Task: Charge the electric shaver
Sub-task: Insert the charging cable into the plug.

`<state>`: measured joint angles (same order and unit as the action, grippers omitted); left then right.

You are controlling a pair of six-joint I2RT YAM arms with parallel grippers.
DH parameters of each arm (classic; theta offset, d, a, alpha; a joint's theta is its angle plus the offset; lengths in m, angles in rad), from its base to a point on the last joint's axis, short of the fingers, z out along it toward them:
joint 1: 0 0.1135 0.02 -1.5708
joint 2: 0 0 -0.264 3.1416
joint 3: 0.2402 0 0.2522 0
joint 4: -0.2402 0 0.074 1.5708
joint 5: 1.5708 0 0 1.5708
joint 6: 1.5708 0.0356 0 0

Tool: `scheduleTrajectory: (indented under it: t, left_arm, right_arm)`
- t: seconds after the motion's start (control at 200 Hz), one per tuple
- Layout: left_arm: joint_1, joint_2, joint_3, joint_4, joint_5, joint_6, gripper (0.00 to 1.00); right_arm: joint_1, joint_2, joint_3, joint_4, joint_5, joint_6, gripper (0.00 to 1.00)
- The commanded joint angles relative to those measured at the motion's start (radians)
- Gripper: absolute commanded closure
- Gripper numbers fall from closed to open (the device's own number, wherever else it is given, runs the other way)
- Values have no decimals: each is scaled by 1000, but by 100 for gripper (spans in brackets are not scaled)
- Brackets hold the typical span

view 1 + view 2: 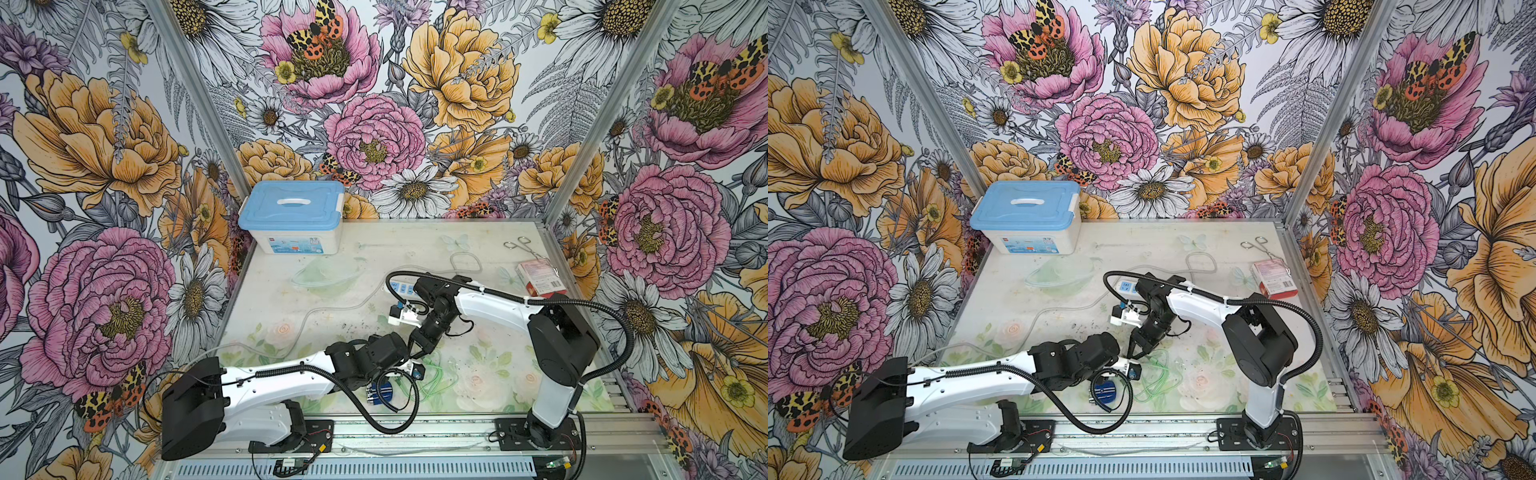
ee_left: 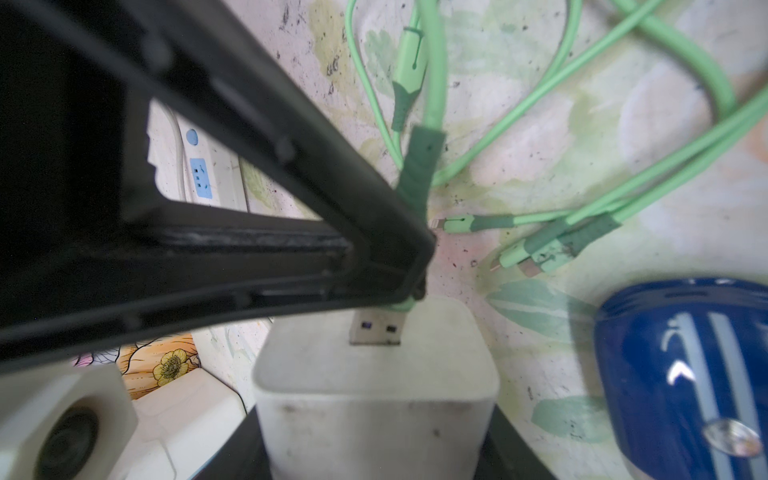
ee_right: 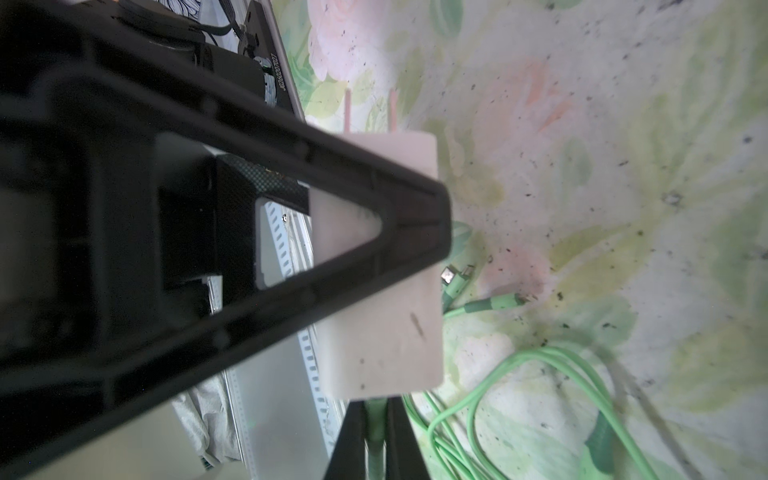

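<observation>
While the electric shaver (image 1: pixel 380 390) lies untouched on the tabletop (image 1: pixel 478 249) near the front edge, just beside the left pincer (image 2: pixel 376 419), we judge that the step in hand is to seat the USB plug (image 2: pixel 376 328) in the white charger cube (image 2: pixel 374 374), which this pincer clamps at about half of its opening. The right pincer (image 3: pixel 376 419), closed tight on the plug of the green cable (image 2: pixel 540 95), should push straight into the socket without tilt, while the left one holds the cube firm. The power strip (image 1: pixel 401 286) lies further back.
</observation>
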<state>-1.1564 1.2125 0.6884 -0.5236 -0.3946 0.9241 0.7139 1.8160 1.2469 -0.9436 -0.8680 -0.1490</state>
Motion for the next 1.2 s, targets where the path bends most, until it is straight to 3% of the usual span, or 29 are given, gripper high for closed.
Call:
scheduleTrajectory:
  t: [0.0,0.666,0.921,1.121,1.196]
  left_arm:
    - [-34,-30,35,109,146,31,100]
    - [-91,-11,60,113,160,36,100]
    - [-74,-3,48,196,158,-57,100]
    - [6,-27,-23,263,133,-176,100]
    - [44,-37,-38,286,114,-241,100]
  right_arm:
    - [-16,26,31,188,25,-6,100]
    - [-7,80,114,149,77,-52,100]
    - [-9,78,105,153,87,-45,100]
    - [-75,-41,29,168,129,-5,100]
    - [-114,-109,-16,187,163,23,90]
